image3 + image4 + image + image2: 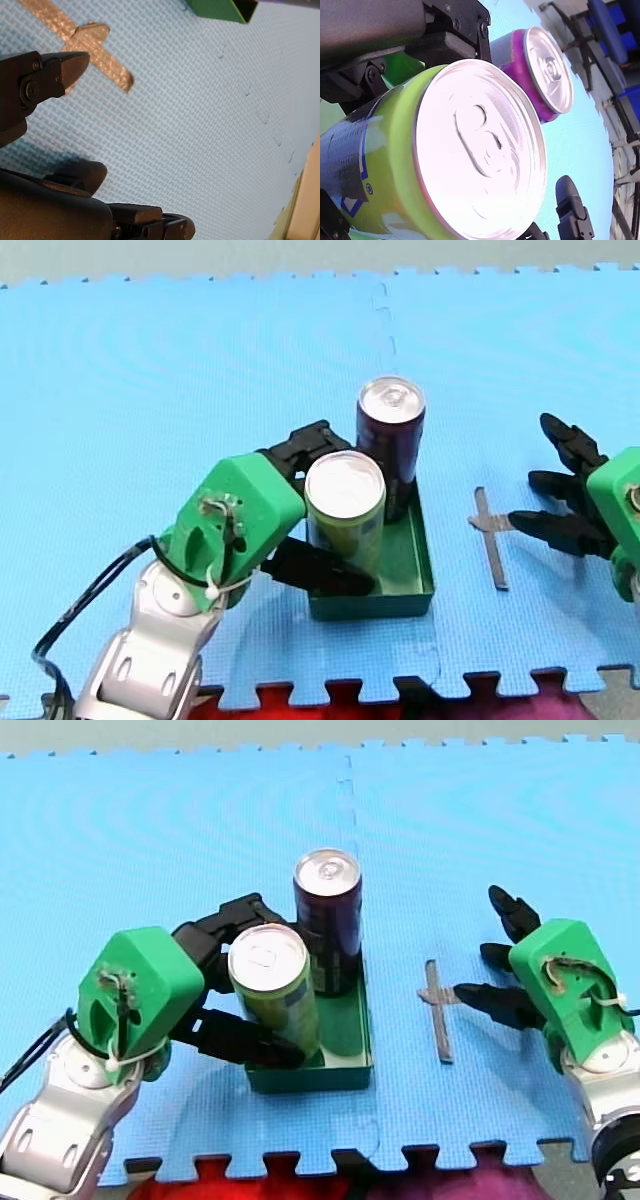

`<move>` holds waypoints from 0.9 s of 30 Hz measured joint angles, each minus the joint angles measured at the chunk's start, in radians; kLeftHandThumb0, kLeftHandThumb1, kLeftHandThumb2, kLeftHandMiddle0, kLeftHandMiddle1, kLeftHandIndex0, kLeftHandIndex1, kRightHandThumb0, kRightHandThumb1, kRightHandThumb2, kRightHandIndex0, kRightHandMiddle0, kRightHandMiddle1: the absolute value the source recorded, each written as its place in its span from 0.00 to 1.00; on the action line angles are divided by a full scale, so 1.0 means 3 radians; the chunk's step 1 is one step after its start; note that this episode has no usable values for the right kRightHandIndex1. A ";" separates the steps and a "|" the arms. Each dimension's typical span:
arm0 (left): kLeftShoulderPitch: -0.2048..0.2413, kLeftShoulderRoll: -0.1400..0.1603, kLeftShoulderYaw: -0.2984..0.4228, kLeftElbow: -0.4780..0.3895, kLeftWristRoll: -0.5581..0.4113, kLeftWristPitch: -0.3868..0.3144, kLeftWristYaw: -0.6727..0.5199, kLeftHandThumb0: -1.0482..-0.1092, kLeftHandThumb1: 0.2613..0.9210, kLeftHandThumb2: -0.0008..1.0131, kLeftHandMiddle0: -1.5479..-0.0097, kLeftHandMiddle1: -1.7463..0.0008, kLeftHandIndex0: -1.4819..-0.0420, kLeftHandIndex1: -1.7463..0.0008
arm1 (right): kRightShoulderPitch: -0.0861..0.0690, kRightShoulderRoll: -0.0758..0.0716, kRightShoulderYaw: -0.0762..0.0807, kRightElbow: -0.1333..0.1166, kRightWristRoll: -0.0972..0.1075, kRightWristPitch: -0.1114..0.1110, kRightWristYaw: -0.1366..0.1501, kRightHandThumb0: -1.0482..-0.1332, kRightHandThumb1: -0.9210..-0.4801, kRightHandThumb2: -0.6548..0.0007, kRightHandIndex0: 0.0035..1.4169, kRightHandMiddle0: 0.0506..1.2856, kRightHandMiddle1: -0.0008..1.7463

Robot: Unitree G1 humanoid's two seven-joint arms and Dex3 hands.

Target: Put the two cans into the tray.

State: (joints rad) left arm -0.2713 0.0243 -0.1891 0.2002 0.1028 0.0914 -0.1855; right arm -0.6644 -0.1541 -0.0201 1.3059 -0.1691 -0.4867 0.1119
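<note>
near can (275, 990): lime green, silver top | far can (330, 925): dark purple | tray (320, 1078): green | mat (150, 840): blue

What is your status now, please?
Left hand shut on green can, within tray walls. Purple can upright in tray. Right hand open, beside metal strip. No obstruction seen.

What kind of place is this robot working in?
Probably a robotics test bench: an interlocking blue foam mat, a tape cross, and a green tray holding a purple can. The left hand grips a green can there; the right hand is by the tape.
</note>
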 measured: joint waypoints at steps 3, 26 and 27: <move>0.0032 -0.0013 -0.0015 0.0087 0.0023 -0.0068 0.0024 0.85 0.69 0.13 0.40 0.00 0.60 0.00 | 0.0003 -0.0007 0.0000 -0.0006 0.0002 -0.0001 0.0014 0.10 0.12 1.00 0.18 0.06 0.00; 0.0137 -0.0013 -0.0108 -0.0006 0.0162 -0.0078 0.0142 0.86 0.67 0.16 0.40 0.00 0.61 0.00 | 0.0044 -0.0022 -0.0011 -0.0031 0.0029 -0.0020 0.0041 0.11 0.13 1.00 0.18 0.06 0.00; 0.0141 -0.0011 -0.0115 -0.0011 0.0180 -0.0079 0.0152 0.86 0.67 0.16 0.40 0.00 0.61 0.00 | 0.0046 -0.0022 -0.0012 -0.0031 0.0029 -0.0021 0.0041 0.11 0.13 1.00 0.18 0.06 0.00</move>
State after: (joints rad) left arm -0.2289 0.0210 -0.2235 0.1967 0.1566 0.0678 -0.1399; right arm -0.6507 -0.1609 -0.0236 1.2966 -0.1604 -0.4930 0.1242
